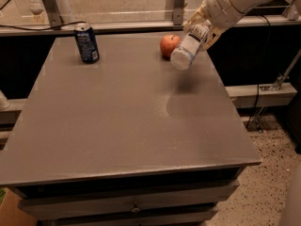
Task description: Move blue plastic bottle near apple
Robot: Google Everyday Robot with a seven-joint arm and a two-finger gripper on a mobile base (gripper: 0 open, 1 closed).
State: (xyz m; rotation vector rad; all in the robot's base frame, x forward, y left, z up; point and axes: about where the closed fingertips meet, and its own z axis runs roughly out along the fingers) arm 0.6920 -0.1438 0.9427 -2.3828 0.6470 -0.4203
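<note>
Up at the top right of the camera view: gripper [201, 28] on the end of a white arm [240, 1], jaws clenched around the blue plastic bottle [187, 48], grasping it by the labelled upper part. Bottle tilted, lower end pointing down and to the left, held above the far right part of the table [117, 121], a faint shadow on the grey top beneath it. Just beside the bottle, on its left: the apple [168, 45], resting on the tabletop near the far edge, its right side partly hidden behind the bottle; touching or apart, cannot tell.

Around them: a dark blue soda can [87, 42], upright near the far left corner, well apart from apple and bottle, with nothing between it and the apple. Behind the table, a metal rail [122, 26] with upright posts. Below the tabletop, a drawer front with a small knob [136, 205]. To the right, a dark cable [257, 98] hanging down to a speckled floor [275, 182].

Counted: one gripper, one bottle, one apple, one can, one table, one knob
</note>
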